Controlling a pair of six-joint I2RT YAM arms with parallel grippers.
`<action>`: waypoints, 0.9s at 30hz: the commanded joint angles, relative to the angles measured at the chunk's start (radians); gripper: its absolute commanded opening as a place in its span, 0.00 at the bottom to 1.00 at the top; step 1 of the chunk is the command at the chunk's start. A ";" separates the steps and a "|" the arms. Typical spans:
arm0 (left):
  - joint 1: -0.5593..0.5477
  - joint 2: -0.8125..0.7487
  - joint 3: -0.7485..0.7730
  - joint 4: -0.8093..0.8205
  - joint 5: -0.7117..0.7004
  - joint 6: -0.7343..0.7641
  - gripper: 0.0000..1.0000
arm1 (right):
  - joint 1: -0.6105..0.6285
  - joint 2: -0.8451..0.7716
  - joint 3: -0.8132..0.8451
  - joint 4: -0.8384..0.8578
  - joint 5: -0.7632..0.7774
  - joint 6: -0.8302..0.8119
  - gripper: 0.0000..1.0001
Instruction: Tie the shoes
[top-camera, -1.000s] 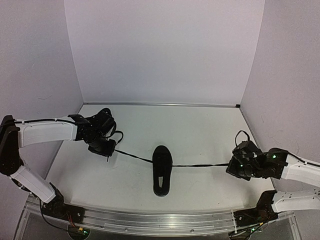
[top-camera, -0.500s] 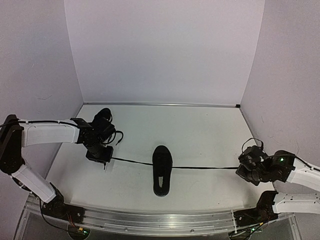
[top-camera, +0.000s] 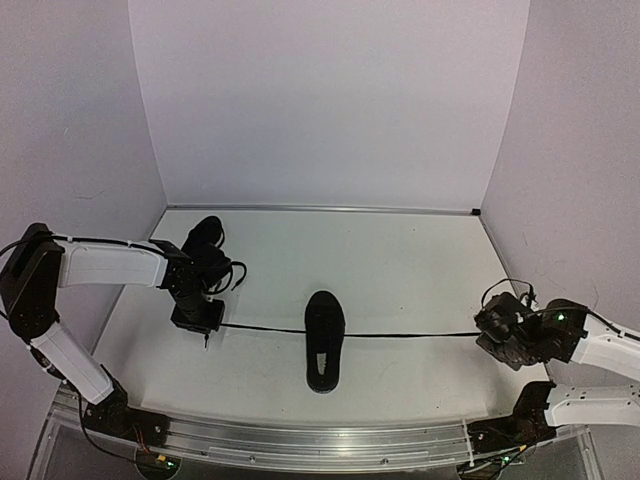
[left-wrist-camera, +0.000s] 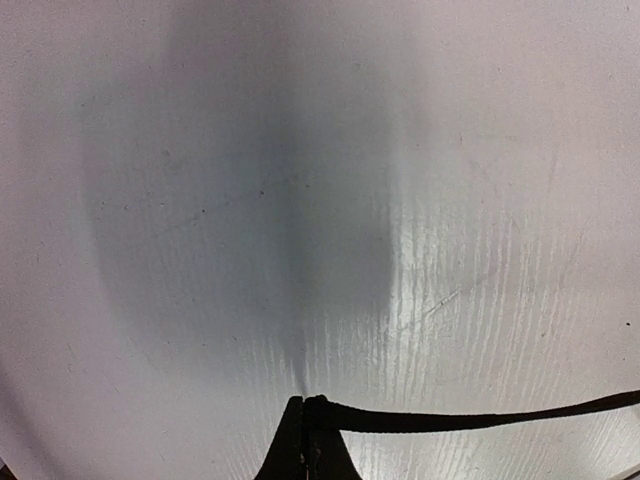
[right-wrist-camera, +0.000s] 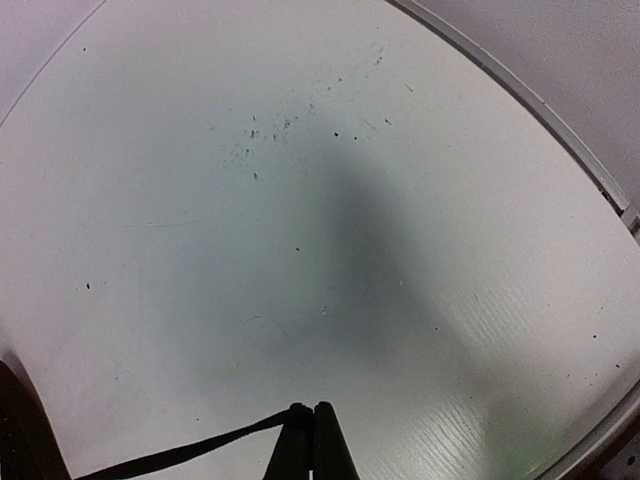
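Observation:
One black shoe (top-camera: 323, 340) lies in the middle of the table, toe toward the back. Its thin black laces (top-camera: 410, 334) run out taut in a nearly straight line to either side. My left gripper (top-camera: 207, 336) is shut on the left lace end (left-wrist-camera: 470, 418), tips together (left-wrist-camera: 304, 402) just above the table. My right gripper (top-camera: 481, 336) is shut on the right lace end (right-wrist-camera: 180, 455), tips (right-wrist-camera: 311, 408) closed. A second black shoe (top-camera: 206, 234) sits at the back left, partly hidden behind my left arm.
White walls enclose the table on the left, back and right. The table's right edge rail (right-wrist-camera: 520, 90) runs close past my right gripper. The metal front rail (top-camera: 300, 440) carries both arm bases.
Both grippers have drawn apart: the left moved toward the near edge, the right moved further right. The laces went from taut but angled to one nearly straight line.

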 joint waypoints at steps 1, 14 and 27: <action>0.008 0.016 -0.005 0.062 0.110 0.042 0.00 | -0.008 0.064 0.005 0.077 0.016 -0.078 0.00; -0.032 0.104 0.056 0.136 0.226 0.115 0.00 | -0.009 0.480 0.074 0.457 -0.187 -0.349 0.04; -0.014 -0.028 0.043 0.040 0.088 0.100 0.74 | -0.012 0.322 -0.012 0.530 -0.273 -0.284 0.76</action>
